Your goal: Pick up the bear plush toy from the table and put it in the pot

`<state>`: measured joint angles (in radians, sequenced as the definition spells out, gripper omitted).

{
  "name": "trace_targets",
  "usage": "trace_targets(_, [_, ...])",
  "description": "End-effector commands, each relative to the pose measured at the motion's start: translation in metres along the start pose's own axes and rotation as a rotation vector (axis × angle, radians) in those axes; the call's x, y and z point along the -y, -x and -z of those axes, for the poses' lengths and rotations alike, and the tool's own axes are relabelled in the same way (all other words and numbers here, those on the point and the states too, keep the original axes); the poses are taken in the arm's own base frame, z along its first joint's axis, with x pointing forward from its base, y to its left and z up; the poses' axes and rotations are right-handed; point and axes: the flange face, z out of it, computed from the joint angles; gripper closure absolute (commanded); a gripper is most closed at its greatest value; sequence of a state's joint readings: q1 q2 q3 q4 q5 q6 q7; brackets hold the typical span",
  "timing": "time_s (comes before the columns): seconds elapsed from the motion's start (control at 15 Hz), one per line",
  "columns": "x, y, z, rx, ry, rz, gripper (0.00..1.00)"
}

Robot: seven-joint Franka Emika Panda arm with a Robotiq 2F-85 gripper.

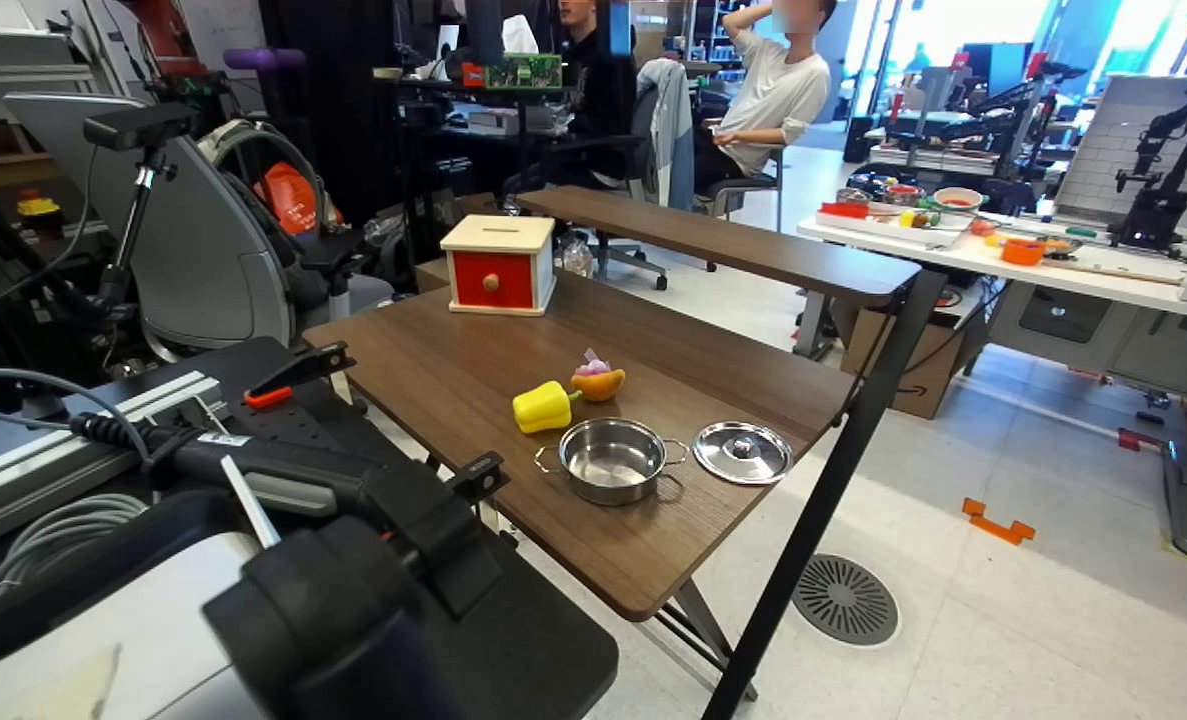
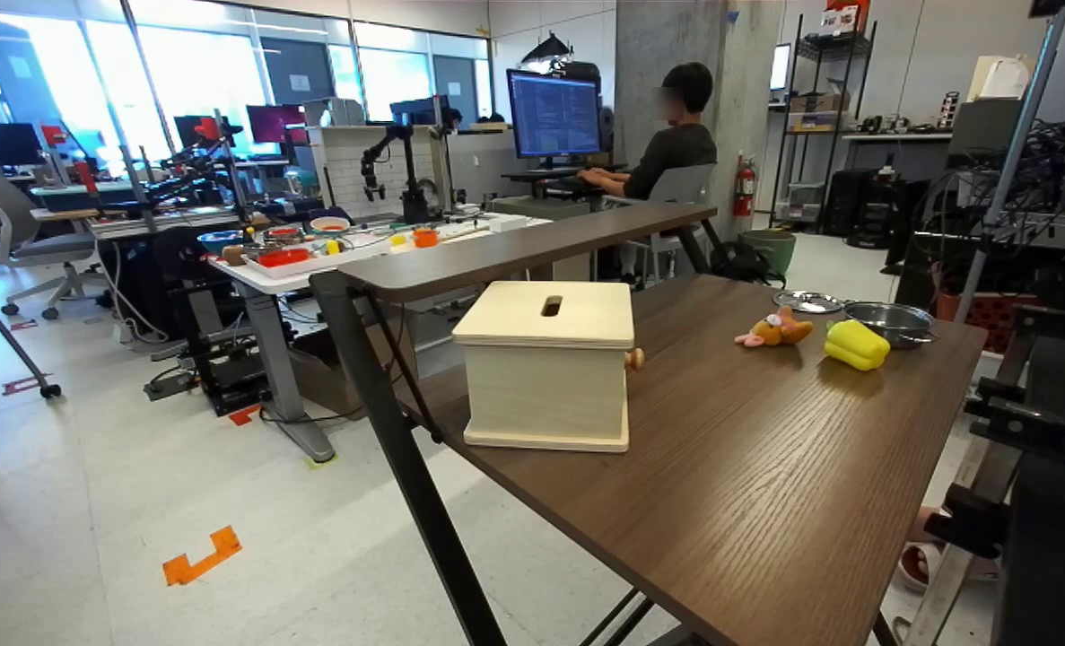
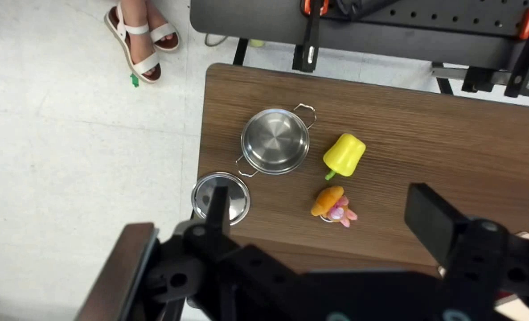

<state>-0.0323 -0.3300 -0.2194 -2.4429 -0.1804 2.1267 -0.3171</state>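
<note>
The bear plush toy is a small orange-brown soft toy with pink ears. It lies on the table in both exterior views [image 1: 598, 384] [image 2: 776, 330] and in the wrist view [image 3: 330, 203]. The pot is shiny steel with two wire handles and stands open with nothing seen inside [image 3: 275, 141]. It also shows in both exterior views [image 1: 613, 488] [image 2: 911, 336]. My gripper [image 3: 321, 203] is open and empty, high above the table, with the toy framed between its fingers in the wrist view. I cannot make out the gripper in the exterior views.
A yellow toy pepper [image 3: 344, 154] lies beside pot and toy. A silver lid [image 3: 236, 196] lies flat near the table edge. A wooden box with a red front [image 1: 493, 282] stands at the far end. A raised shelf [image 1: 723, 245] runs along one long side. Black clamps [image 3: 308, 53] stick out opposite.
</note>
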Motion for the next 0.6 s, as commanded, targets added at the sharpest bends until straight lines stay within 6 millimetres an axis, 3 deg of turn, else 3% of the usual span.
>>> trace_targets(0.0, [0.020,-0.069,-0.057,-0.038,-0.005,0.047,0.00])
trace_targets(0.27, [0.036,-0.117,-0.120,-0.096,-0.058,0.077,0.00])
trace_targets(0.53, [0.043,-0.147,-0.190,-0.119,-0.086,0.106,0.00])
